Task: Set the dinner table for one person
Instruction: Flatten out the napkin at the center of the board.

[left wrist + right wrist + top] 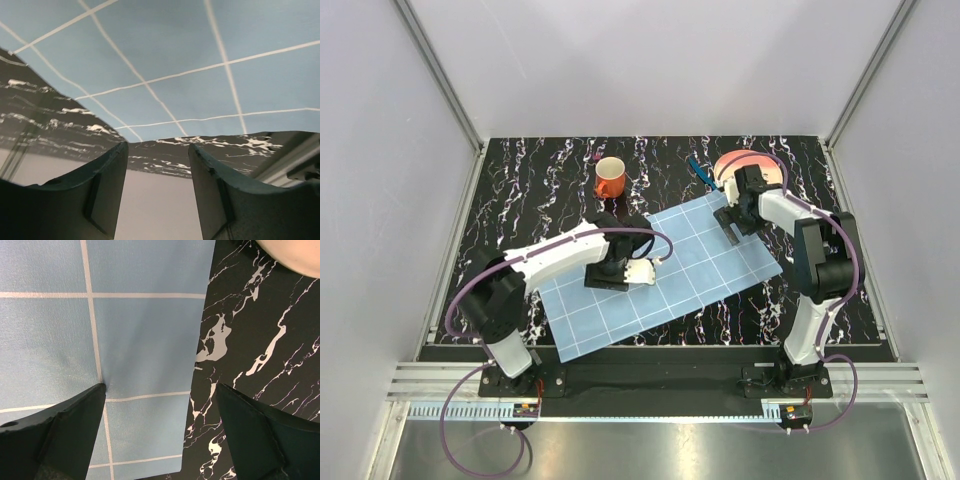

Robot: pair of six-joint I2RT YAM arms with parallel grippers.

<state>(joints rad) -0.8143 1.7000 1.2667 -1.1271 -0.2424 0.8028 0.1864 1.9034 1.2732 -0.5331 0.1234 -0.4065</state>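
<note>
While your left jaws hang open above the mat [660, 275] on the desk [535, 185] | right jaws wide open, straddling its far-right edge.

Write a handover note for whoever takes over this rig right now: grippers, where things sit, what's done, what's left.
Left gripper: open, empty, above the mat.
Right gripper: open, empty, straddling the mat's right edge, with one finger over the mat and the other over the table.
Things: the mat lies slantwise mid-table. The mug and plate sit on bare table beyond it, with a blue item between them, too small to identify.
Done: mat laid.
Left: plate, mug and probably the blue item are not yet set at the mat.
</note>
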